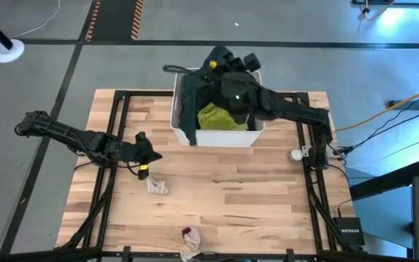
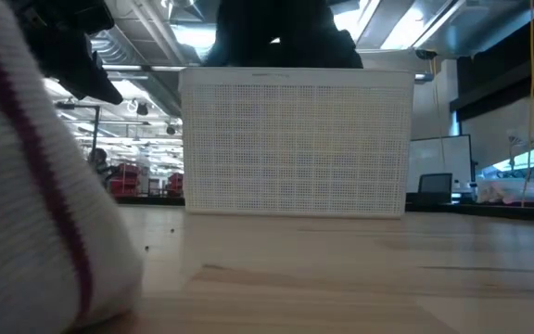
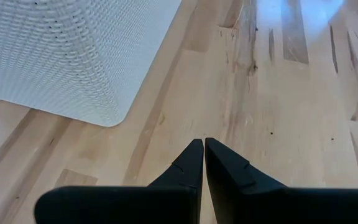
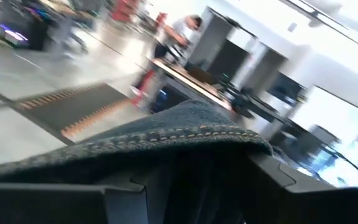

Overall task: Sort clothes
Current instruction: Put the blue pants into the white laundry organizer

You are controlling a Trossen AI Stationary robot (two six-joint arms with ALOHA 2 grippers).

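High view: right fingers (image 1: 228, 81) pinching jeans (image 4: 166, 140) over bin (image 1: 217, 137); left fingers (image 3: 203, 163) pressed together.

Industrial robotics lab or workshop hall

A wooden worktop (image 1: 231, 211) on a black frame stands on grey concrete floor (image 1: 304, 65) with hazard striping (image 1: 115, 18) at 11 o'clock; exposed ceiling ducts (image 2: 142, 28), monitors (image 2: 434, 184) and a person (image 4: 182, 31) show behind.

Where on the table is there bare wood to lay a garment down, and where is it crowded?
Bare wood runs across the table's right half, from the white bin to the near edge. Crowded: the bin, heaped with clothes under the right pincer, and the left side around the left pincer, a small pale piece and a striped piece.
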